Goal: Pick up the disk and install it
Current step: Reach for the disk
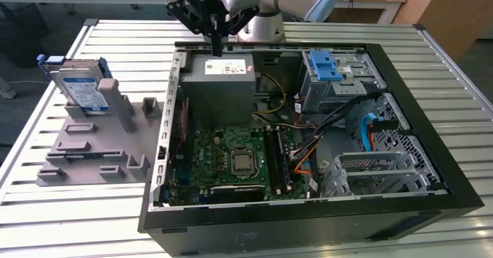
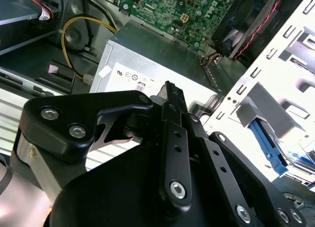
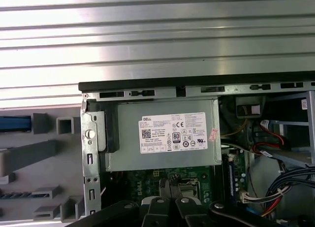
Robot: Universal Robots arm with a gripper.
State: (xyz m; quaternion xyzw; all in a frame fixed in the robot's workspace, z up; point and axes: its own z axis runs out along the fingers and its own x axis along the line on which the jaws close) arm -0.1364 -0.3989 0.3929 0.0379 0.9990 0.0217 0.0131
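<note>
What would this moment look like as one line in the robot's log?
gripper: shut, empty, over power supply | disk: upright in grey holder, outside computer case | install: not done

The disk (image 1: 81,92) is silver-grey, with a white-and-blue label and a bright blue frame. The holder (image 1: 92,154) is plain matt grey. The desk (image 1: 69,217) is pale silver, striped by its long slats. The computer case (image 1: 308,226) is black outside and bare grey metal inside. The power box (image 1: 223,93) is grey, with a white sticker printed in black and a small pink-red tag. The circuit board (image 1: 231,154) is green. The latch (image 1: 327,67) is bright blue. The cables (image 2: 64,45) are yellow, orange, red, blue and black. The gripper (image 1: 217,45) is black.
</note>
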